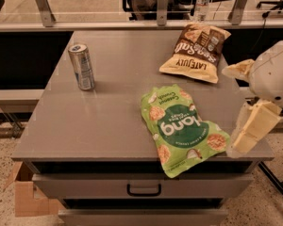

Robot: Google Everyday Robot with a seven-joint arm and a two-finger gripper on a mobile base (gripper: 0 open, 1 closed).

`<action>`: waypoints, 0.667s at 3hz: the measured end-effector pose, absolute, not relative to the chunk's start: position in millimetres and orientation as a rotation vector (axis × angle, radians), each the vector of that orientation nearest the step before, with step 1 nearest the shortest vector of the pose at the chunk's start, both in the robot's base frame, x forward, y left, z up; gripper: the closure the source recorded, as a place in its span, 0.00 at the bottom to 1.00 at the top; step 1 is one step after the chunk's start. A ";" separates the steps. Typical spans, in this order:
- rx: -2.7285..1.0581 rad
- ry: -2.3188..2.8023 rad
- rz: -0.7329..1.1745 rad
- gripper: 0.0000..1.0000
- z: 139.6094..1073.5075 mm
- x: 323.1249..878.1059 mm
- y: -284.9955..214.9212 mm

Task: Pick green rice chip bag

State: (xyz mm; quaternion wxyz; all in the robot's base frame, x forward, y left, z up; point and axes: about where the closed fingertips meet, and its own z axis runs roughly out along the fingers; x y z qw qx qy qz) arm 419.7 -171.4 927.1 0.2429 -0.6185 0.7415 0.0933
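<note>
The green rice chip bag [183, 128] lies flat on the grey table [108, 121], near the front right edge, with its lower end slightly over the edge. It is bright green with a dark green circle and white lettering. My gripper [233, 108] hangs at the right side of the table, just right of the bag and above the table's corner. Its cream fingers [253, 127] are spread apart and hold nothing. It does not touch the bag.
A brown-and-cream chip bag [195, 52] lies at the back right. A silver drink can [81, 66] stands upright at the left. A drawer handle [144, 189] is below the front edge. A cardboard box [26, 197] sits on the floor at lower left.
</note>
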 end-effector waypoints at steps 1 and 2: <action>-1.653 1.990 0.375 0.00 914.6 407.3 -163.3; -1.598 1.984 0.428 0.00 909.4 396.7 -159.9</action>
